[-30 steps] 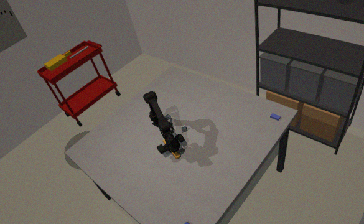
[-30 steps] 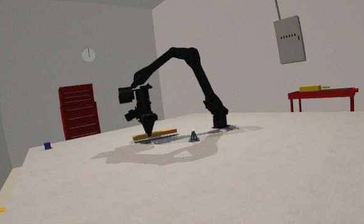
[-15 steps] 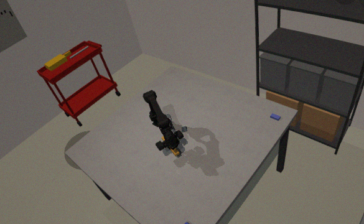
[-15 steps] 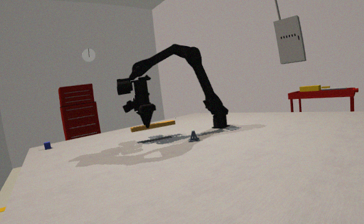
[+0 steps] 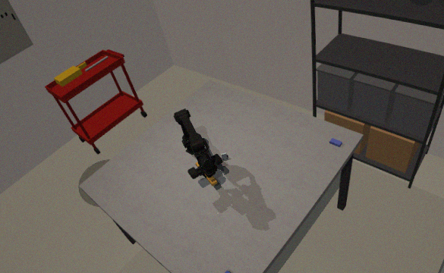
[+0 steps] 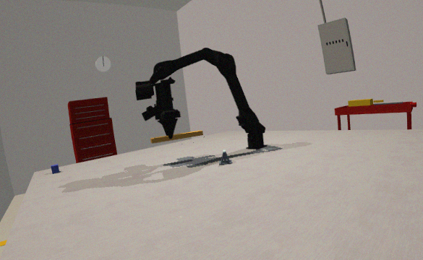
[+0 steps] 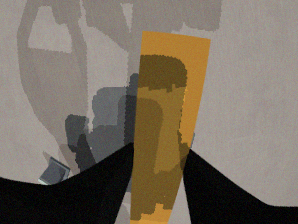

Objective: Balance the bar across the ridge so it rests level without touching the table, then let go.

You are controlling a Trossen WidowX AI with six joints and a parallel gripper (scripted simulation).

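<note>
Pale grey table (image 6: 305, 202), small ridge (image 6: 225, 158), arm base (image 6: 256, 142), blue block (image 6: 55, 168) near edge

Bar (image 6: 176, 136): showing a flat, matt orange finish, no grain visible. Pincer (image 6: 170, 134): appearing matt black, plastic-like, clamping the bar. Surface (image 6: 305, 202): looking pale grey, matt, faintly mottled. Ridge (image 6: 225, 158): presenting dull grey, smooth faces. Cart (image 5: 92, 95): showing smooth red paint, like enamelled metal. Shelving (image 5: 381, 76): appearing dark, matt, metal-like.
</note>
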